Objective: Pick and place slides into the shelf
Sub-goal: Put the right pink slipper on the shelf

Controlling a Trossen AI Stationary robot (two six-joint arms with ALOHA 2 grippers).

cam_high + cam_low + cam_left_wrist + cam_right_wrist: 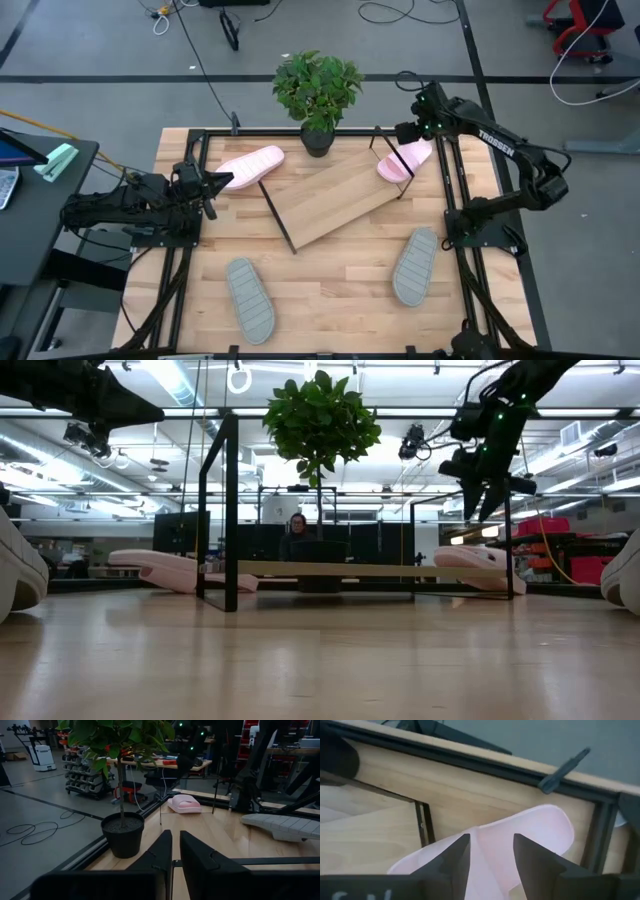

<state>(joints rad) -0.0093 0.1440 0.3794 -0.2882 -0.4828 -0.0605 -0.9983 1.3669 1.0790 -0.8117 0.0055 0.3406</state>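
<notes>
Slanted light-wood shelf board on black wire frame [335,200] sits mid-table, its upper surface mostly bare. One pale pink foam slide [405,160] lies at the shelf's far right corner, partly on the tabletop. Right gripper [410,131] hovers above it, fingers [452,860] parted, released, nothing held. Second pale pink slide [248,165] lies off the shelf's left end, just beside left gripper [222,181], clenched empty. Two grey foam slides [249,298] [416,265] lie on the near tabletop. Potted green plant [318,92] at the far edge.
</notes>
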